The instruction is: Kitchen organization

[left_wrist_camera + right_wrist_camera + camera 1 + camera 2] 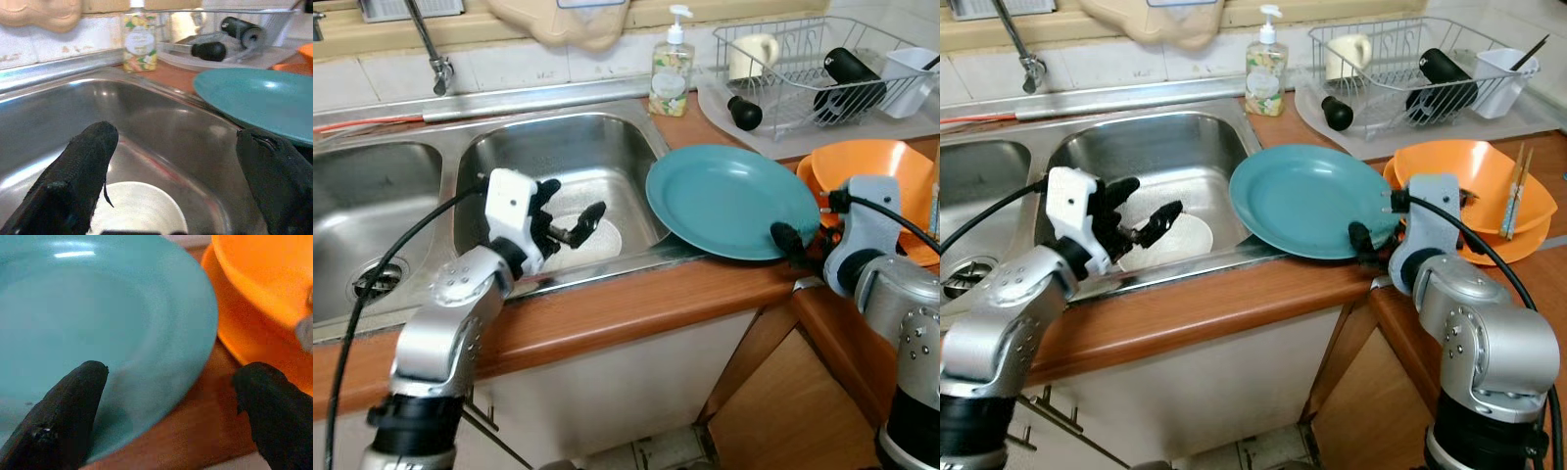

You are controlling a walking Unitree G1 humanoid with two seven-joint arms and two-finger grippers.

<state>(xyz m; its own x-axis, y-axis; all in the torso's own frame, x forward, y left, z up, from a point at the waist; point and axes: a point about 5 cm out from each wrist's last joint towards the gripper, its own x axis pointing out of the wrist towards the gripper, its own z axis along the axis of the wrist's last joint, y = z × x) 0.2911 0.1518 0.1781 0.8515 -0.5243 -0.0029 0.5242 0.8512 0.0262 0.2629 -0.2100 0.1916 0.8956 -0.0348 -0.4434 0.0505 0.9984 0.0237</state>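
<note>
A teal plate (729,196) lies on the wooden counter, its left rim overhanging the right sink basin (597,147). My right gripper (171,418) is open at the plate's near right rim, one finger (68,413) over the plate and the other (274,416) out over the counter beside the orange dishes. My left gripper (570,223) is open and holds nothing, hovering in the right basin above a white round dish (139,208) on the basin floor. An orange bowl (871,171) sits on an orange plate right of the teal plate, with chopsticks (1516,191) across it.
A dish rack (803,69) at the back right holds a white mug, a black bottle and a white container. A soap bottle (672,69) stands behind the sink. The faucet (431,44) rises at the back left above the left basin (362,215).
</note>
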